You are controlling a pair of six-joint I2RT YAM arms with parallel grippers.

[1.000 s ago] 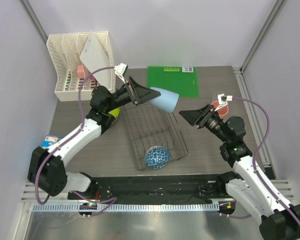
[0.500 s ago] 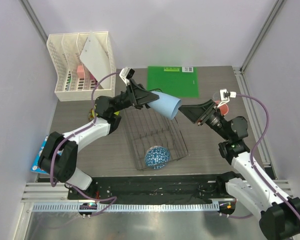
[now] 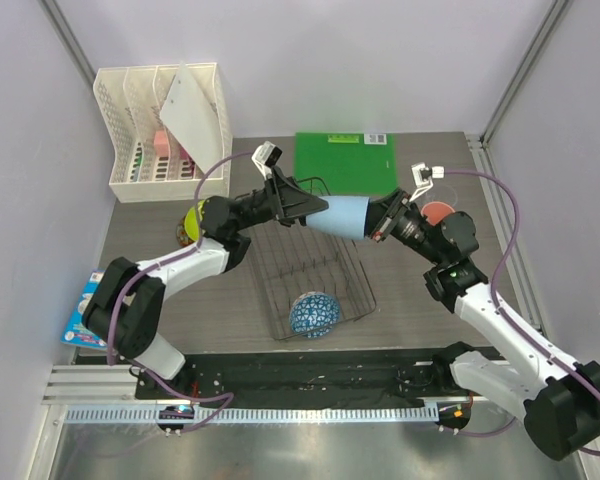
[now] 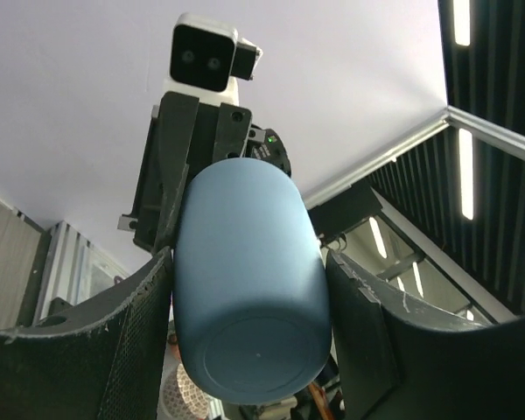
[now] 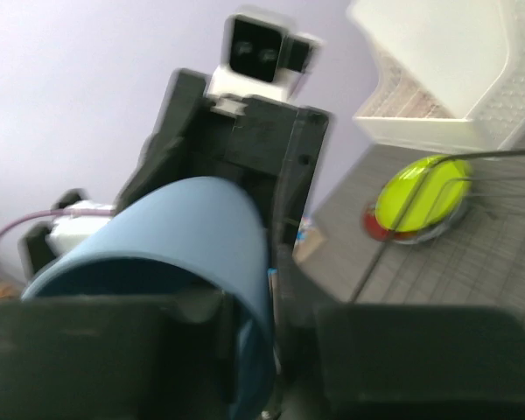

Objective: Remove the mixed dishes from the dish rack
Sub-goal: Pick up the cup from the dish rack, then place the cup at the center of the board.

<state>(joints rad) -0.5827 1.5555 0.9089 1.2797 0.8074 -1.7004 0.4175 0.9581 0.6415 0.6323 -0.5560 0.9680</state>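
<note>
Blue cup (image 3: pixel 348 215) hangs over the far end of the dish rack (image 3: pixel 325 268), clamped in our left gripper (image 3: pixel 323 209) for handover to our right gripper (image 3: pixel 374 222), which straddles its rim; whether clamped, we cannot tell.

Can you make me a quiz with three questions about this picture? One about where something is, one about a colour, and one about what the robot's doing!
1. Where is the blue-and-white patterned round bowl?
A. in the dark wire dish rack
B. on a shelf
C. in a sink

2. What colour is the smooth tapered cup up in the air?
A. red
B. light blue
C. yellow

3. What is the left end effector doing?
A. hanging open and empty
B. gripping the cup
C. hiding out of sight

Answers:
1. A, because the bowl sits inside the rack's near end.
2. B, because the cup looks light blue in every view.
3. B, because the left wrist view shows a finger pressed on each side of the cup.
</note>
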